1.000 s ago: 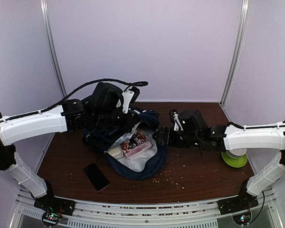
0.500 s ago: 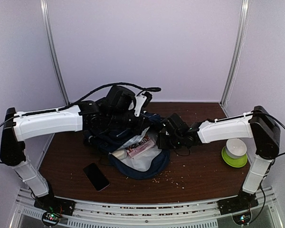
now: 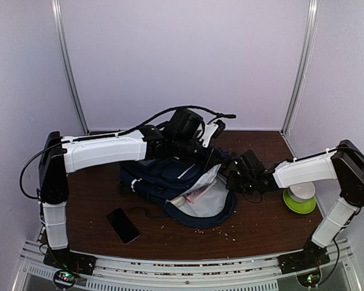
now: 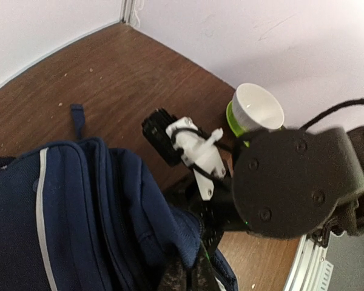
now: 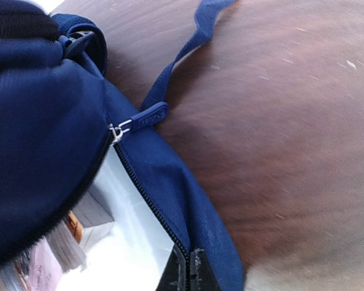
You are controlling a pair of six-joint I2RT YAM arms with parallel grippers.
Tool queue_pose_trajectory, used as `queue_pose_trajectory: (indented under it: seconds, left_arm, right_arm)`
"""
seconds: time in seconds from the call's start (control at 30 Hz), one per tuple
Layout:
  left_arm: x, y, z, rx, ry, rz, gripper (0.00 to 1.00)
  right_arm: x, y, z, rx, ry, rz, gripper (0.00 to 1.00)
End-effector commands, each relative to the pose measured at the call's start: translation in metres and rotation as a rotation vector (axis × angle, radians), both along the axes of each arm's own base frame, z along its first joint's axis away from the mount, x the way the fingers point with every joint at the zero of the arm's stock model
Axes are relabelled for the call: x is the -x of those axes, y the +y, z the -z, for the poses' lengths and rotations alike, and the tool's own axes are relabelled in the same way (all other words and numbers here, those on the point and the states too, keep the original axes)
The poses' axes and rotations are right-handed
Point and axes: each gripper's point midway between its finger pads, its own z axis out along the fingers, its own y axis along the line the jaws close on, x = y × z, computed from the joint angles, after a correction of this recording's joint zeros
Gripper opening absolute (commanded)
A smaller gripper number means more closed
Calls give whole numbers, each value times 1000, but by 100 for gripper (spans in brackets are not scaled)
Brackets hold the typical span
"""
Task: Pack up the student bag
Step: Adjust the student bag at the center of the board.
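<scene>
A black phone (image 3: pixel 122 225) lies flat on the brown table (image 3: pixel 91 200), at about 7 o'clock from the student bag (image 3: pixel 161 179). The two do not touch.

The student bag lies in the middle of the table. It is dark blue with thin white stripes. Its mouth is open and points to about 4 o'clock, so you can see the light cloth inside. A pink packet (image 3: pixel 197 194) lies in there, near the top of the opening.

The left arm reaches over the bag from 9 o'clock. The left gripper (image 3: pixel 201 159) comes down on the bag's far edge, at about 1 o'clock on the bag. Its fingers are pinched tight on the blue cloth and hold that edge up.

The right gripper (image 3: pixel 232 180) is at 3 o'clock on the bag. Its fingers are pressed together on the bag's rim, right by the zip. In the right wrist view the zip pull (image 5: pixel 147 117) sits further along the rim, and a thin blue strap (image 5: pixel 197 30) lies on the wood.

Little crumbs (image 3: pixel 230 227) are spread on the table at 5 o'clock from the bag. A white cup (image 3: pixel 300 191) stands in a green dish (image 3: pixel 299 206) at 3 o'clock, past the right gripper and apart from the bag.
</scene>
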Motion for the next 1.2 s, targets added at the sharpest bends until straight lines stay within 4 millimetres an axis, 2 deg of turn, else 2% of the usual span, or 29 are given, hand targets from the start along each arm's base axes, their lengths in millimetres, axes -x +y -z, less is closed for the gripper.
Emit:
queue_pose_trajectory:
  seconds: [0.0, 0.07, 0.17, 0.33, 0.47, 0.53, 0.6, 0.67, 0.7, 0.77, 0.8, 0.9, 0.93, 1.03, 1.1, 1.17]
  left_arm:
    - [-21, -29, -53, 139, -117, 22, 0]
    - [-24, -30, -53, 130, -127, 12, 0]
    - [-33, -18, -42, 81, -143, -54, 0]
    - [-65, 29, -29, 13, -163, -252, 0]
    - [-102, 70, -24, 9, -135, -345, 0]
    - [-116, 82, -21, -10, -137, -363, 0]
    - [-121, 88, -16, -39, -124, -367, 0]
    - [-113, 88, -15, -35, -104, -344, 0]
    - [-107, 90, -14, -30, -84, -337, 3]
    - [-93, 101, -14, -30, -63, -362, 36]
    - [-84, 109, -7, -41, -45, -375, 55]
    - [-63, 132, -20, -30, -28, -437, 93]
    - [-56, 141, -25, -34, -26, -459, 97]
    - [-34, 177, -32, -86, -14, -556, 98]
    - [-13, 207, -29, -130, 7, -632, 98]
    - [11, 241, -14, -154, 56, -724, 98]
  right_arm:
    - [22, -22, 17, -36, 41, 86, 0]
    - [24, -20, 19, -51, 47, 78, 0]
    - [20, -11, 19, -57, 48, 46, 6]
    - [3, 18, 17, -99, 51, -17, 3]
    - [-11, 51, 13, -145, 52, -70, 2]
    - [-18, 61, 10, -162, 50, -80, 2]
    - [-21, 67, 5, -176, 43, -89, 4]
    - [-20, 66, -1, -184, 31, -91, 11]
    - [-17, 64, -5, -186, 24, -93, 17]
    - [-10, 57, -12, -179, 14, -96, 33]
    - [-6, 53, -16, -177, 6, -97, 39]
    - [6, 41, -24, -159, -5, -103, 53]
    - [10, 37, -28, -154, -9, -105, 57]
    - [22, 30, -39, -136, -21, -120, 66]
    - [32, 24, -49, -121, -32, -131, 70]
    - [43, 16, -57, -84, -42, -142, 72]
